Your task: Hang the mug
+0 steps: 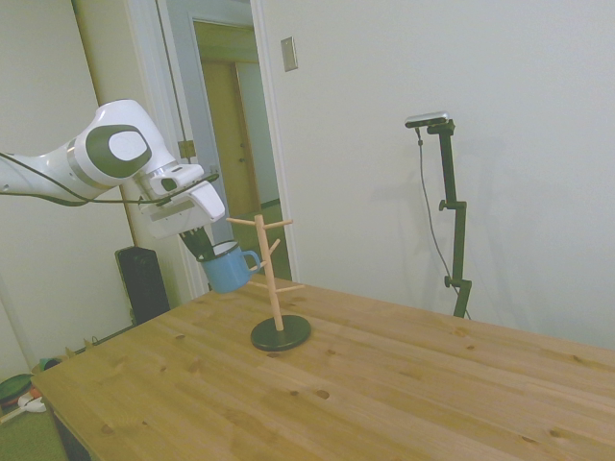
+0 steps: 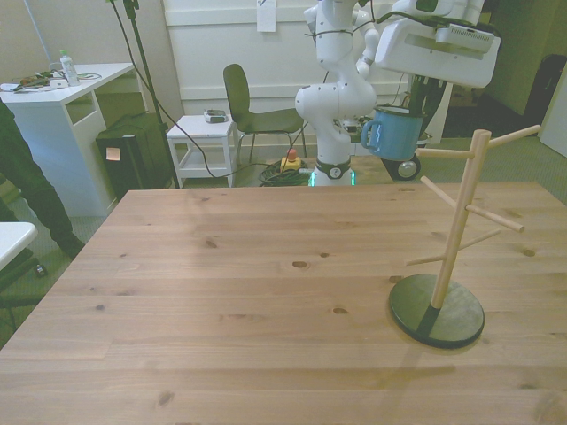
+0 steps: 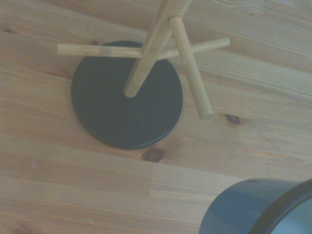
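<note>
The blue mug [image 1: 229, 271] hangs in the air above the table's far side, tilted, with my gripper [image 1: 205, 250] shut on its rim. Its loop handle [image 1: 252, 259] points toward the front view's left, apart from the wooden peg stand [image 1: 273, 279]. In the front view the mug [image 2: 397, 133] is behind the stand [image 2: 455, 226], a little toward the front view's left, about level with the top pegs. The wrist view looks down on the stand's dark round base [image 3: 126, 97] and pegs, with the mug's dark rim [image 3: 263, 209] at a corner.
The stand's base [image 2: 437, 310] rests on the wooden table [image 2: 230, 292] toward the front view's right. A person's dark-clothed leg [image 2: 22, 173] shows at the front view's left edge. Beyond the table are a chair [image 2: 252, 111], a small white cart and a desk.
</note>
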Controlling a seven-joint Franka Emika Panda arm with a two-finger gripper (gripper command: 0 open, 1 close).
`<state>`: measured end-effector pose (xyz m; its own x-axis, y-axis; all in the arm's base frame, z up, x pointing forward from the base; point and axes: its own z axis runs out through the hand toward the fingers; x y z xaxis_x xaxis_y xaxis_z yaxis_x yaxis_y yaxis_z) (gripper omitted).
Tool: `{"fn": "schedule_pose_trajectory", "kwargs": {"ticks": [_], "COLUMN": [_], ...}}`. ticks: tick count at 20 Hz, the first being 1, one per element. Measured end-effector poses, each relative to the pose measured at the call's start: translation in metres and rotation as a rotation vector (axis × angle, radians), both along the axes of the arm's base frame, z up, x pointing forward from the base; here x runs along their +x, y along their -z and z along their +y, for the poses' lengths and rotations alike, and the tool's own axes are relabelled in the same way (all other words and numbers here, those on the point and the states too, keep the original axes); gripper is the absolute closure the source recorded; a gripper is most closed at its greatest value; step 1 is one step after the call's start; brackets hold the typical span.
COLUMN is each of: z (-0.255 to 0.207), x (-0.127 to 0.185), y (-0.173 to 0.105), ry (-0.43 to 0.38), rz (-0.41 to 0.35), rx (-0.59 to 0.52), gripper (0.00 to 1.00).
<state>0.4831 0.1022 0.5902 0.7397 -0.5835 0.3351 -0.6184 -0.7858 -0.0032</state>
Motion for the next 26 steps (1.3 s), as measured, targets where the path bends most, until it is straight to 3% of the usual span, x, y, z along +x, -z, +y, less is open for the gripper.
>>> {"fn": "schedule_pose_trajectory", "kwargs": {"ticks": [26], "z": [0.04], "x": [0.036], "y": [0.018], "ry": [-0.037], "rz": [0.048], "rx": [0.004], "gripper": [1.0]}}
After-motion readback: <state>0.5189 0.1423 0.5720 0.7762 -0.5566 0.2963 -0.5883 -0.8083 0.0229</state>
